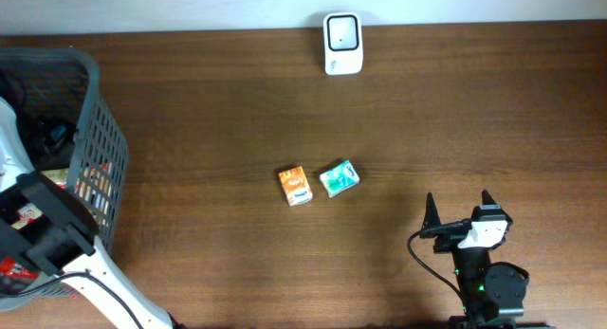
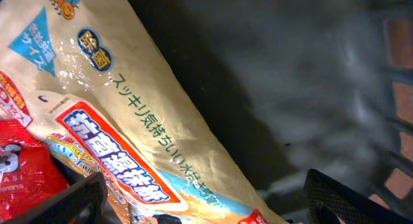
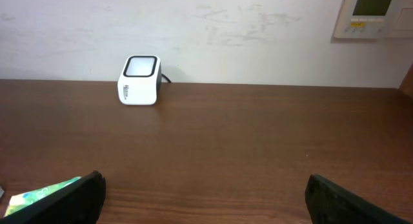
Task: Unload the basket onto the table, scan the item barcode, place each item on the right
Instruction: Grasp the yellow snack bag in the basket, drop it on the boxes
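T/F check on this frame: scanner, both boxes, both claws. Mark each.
1. The scanner stands at the far edge of the table. True.
2. The right claw holds the green box. False: the right claw is open and empty; the green box lies on the table.
3. The left claw is open inside the basket, over a tan packet. True.
4. The orange box is in the basket. False: the orange box lies on the table beside the green box.
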Action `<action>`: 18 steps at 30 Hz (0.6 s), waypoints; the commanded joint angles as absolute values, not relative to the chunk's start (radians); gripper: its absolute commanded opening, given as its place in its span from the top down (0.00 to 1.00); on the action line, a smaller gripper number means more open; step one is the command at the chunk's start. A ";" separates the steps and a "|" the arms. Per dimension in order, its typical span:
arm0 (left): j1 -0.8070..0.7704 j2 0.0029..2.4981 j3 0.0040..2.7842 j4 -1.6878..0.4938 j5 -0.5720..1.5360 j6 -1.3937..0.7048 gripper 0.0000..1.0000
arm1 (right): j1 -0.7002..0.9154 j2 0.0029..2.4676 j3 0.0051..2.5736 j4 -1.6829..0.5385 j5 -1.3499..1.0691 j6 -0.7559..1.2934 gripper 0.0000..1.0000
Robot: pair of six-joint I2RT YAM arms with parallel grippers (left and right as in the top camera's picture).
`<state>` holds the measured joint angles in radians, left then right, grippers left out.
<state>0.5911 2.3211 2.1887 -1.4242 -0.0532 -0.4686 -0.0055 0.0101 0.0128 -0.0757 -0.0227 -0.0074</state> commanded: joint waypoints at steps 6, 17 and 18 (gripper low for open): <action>0.592 2.357 2.077 -1.359 -0.097 -0.477 0.33 | 0.000 0.004 0.006 -0.079 -0.017 -0.007 0.01; 0.592 2.357 2.042 -1.381 -0.105 -0.477 1.00 | 0.000 0.004 0.006 -0.079 -0.017 -0.007 0.02; 0.594 2.356 2.050 -1.382 -0.097 -0.476 1.00 | 0.000 0.004 0.006 -0.079 -0.017 -0.007 0.01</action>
<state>0.5911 2.3211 2.0529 -1.3792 -0.0948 -0.4755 -0.0055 0.0101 0.0128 -0.0753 -0.0227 -0.0078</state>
